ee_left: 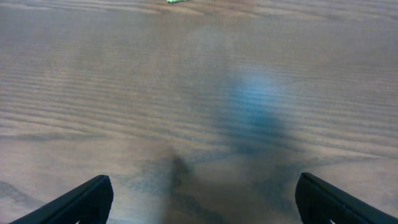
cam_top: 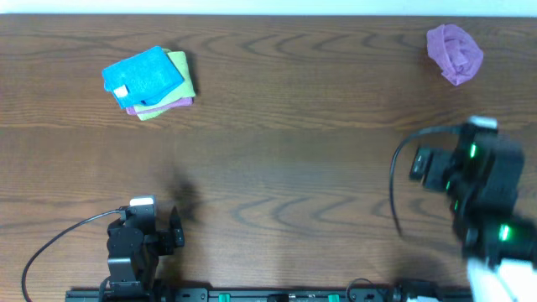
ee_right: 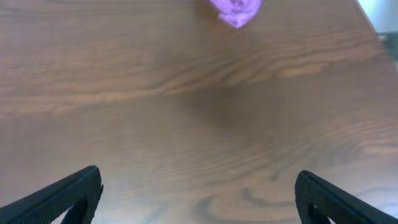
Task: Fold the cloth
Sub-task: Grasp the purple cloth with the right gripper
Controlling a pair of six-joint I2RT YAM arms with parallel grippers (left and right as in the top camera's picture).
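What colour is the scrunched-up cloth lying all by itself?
The cloth is light purple, a lilac shade. It shows best in the overhead view.

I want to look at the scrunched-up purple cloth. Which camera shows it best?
The overhead view: the whole crumpled lilac cloth shows there, lying by itself at the far right. The right wrist view catches only its lower part, cut off at the top edge. The left wrist view shows none of it.
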